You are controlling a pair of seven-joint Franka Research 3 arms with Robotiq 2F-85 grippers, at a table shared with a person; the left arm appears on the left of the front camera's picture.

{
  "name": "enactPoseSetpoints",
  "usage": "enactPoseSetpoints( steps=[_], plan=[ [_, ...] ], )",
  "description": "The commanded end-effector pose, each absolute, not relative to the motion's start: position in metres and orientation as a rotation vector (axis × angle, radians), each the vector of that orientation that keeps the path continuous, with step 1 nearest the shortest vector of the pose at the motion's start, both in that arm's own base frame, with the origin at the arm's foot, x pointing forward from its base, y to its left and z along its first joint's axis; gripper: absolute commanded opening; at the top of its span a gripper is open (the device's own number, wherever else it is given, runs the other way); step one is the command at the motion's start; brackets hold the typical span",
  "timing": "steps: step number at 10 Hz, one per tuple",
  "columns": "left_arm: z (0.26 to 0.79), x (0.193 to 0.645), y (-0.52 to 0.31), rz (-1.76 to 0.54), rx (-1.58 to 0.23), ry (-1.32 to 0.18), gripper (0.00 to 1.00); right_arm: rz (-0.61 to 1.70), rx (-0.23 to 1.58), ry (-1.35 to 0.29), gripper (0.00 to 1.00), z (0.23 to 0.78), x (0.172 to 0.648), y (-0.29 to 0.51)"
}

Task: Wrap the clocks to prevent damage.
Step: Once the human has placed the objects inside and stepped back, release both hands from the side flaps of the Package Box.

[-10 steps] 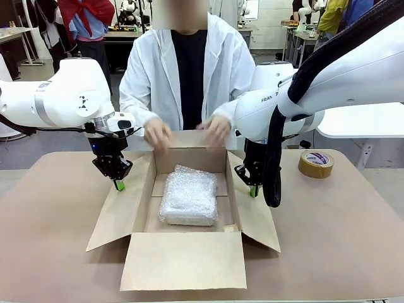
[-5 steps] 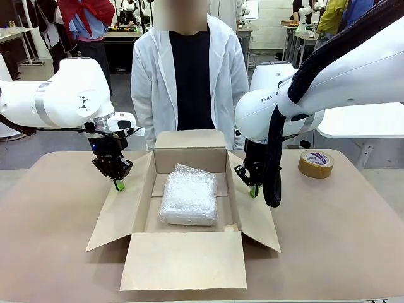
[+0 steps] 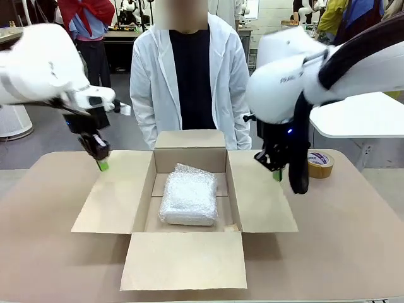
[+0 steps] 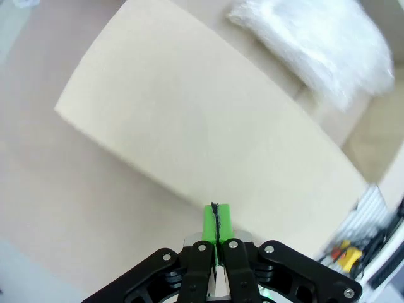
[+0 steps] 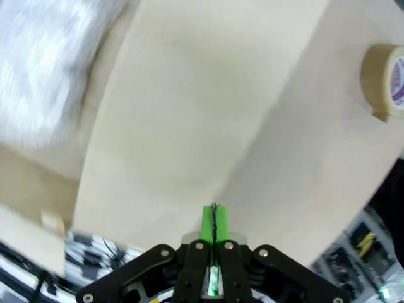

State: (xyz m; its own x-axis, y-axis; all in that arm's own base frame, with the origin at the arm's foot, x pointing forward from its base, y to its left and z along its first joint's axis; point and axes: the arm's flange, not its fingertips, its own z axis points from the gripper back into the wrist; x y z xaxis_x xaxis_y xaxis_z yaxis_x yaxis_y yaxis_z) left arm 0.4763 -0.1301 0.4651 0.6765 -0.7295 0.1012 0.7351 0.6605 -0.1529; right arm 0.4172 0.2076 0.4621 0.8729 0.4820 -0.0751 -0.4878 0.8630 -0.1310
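The clocks show as one squarish bubble-wrap bundle (image 3: 189,196) lying on the floor of the open brown cardboard box (image 3: 189,142). The left wrist view catches the bundle (image 4: 322,47) at top right, and the right wrist view shows it blurred (image 5: 47,69) at upper left. My left gripper (image 3: 101,165) hangs shut and empty above the box's left flap (image 3: 112,192), pads (image 4: 215,224) pressed together. Above the right flap (image 3: 262,199), my right gripper (image 3: 276,175) is also shut and empty, pads (image 5: 214,224) together.
A roll of brown tape (image 3: 320,164) lies on the table right of the box, also seen as the tape roll (image 5: 386,81) from the right wrist. A person in a white coat (image 3: 189,76) stands behind the box, hands down. The front flap (image 3: 184,260) lies open toward me.
The person's hands left the back flap and dropped. Both grippers rose and moved outward, away from the side flaps, which now lie flatter.
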Motion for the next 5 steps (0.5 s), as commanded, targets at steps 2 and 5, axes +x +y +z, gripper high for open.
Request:
enactPoseSetpoints(
  steps=[2, 5],
  plan=[
    [0.507, 0.454, -0.086, -1.016, -0.239, -0.051, 0.0, 0.66, -0.09, 0.0, 0.01, 0.518, 0.385, 0.164],
    [0.518, 0.45, -0.072, -0.817, -0.179, -0.103, 0.0, 0.649, -0.12, -0.013, 0.01, 0.537, 0.384, 0.164]
  ],
)
